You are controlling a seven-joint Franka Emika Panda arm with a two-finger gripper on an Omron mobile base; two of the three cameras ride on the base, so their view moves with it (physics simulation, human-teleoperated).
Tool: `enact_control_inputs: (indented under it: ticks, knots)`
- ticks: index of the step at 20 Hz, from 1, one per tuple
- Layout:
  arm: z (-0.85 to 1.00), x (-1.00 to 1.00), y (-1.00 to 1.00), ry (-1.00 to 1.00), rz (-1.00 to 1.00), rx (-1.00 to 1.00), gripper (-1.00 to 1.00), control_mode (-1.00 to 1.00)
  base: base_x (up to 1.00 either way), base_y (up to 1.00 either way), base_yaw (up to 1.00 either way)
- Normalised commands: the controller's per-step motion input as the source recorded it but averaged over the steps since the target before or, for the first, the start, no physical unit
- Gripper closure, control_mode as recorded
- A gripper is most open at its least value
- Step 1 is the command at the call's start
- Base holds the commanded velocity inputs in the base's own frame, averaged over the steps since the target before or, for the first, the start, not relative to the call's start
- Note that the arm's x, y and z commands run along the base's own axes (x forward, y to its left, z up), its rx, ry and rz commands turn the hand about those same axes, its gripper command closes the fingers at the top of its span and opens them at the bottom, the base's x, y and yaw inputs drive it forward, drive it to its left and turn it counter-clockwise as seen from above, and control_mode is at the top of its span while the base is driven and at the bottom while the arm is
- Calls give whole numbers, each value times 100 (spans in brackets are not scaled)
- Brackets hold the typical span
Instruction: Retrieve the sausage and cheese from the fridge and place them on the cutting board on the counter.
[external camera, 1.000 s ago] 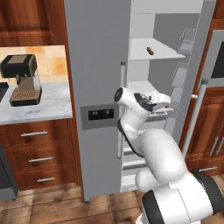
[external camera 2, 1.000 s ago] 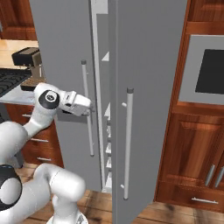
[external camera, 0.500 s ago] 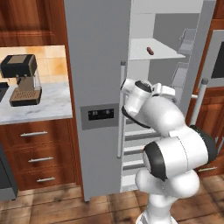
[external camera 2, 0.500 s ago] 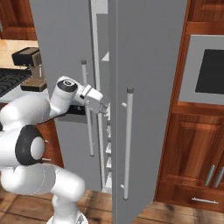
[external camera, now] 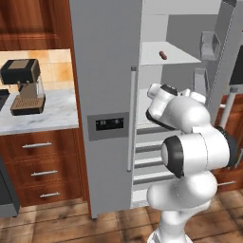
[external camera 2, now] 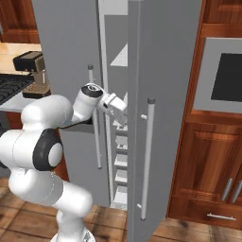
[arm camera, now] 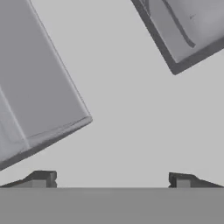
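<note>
Fridge (external camera: 107, 71), the largest body in the left base view, stood as a tall, smooth grey unit with a long vertical bar handle (external camera: 131, 118) and a dark display panel (external camera: 109, 124); its right-hand door (external camera 2: 160, 71) was swung open, exposing flat white shelves (external camera: 166, 56). Counter (external camera: 52, 111), at 9 o'clock of the fridge, showed a white-grey marbled stone top over reddish-brown wooden cabinets (external camera: 42, 166) with silver pulls, and carried a boxy dark-and-tan coffee machine (external camera: 24, 87). Arm (external camera: 190, 142), glossy white with dark joints, reached from the lower right of that view into the fridge opening. Gripper (external camera 2: 121, 109) sat just inside the opening, below the upper shelf; in the hand view its two dark fingertips (arm camera: 41, 178) stood wide apart with nothing between them, facing the pale inner side of the fridge door with its bins. Sausage (external camera: 163, 55), a small, thin reddish-brown link with rounded ends, lay on the upper shelf at about 12 o'clock of the gripper and well apart from it.

Judged from this arrangement, the fridge door was still being pushed open and no item had yet been grasped. The next move would call for moving the gripper further to the right, away from the upper shelf and the link, to push the door wider.
</note>
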Motion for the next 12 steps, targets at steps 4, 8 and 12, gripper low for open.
enact_control_inputs:
  ticks: [4,8,12]
  knots:
    - [0,-42,-98,0,-15,0,-100,-100,0,0,0]
    - [0,-57,-100,0,-14,0,-100,-100,0,0,0]
    - [0,-45,-100,0,-8,-3,-100,-100,0,0,0]
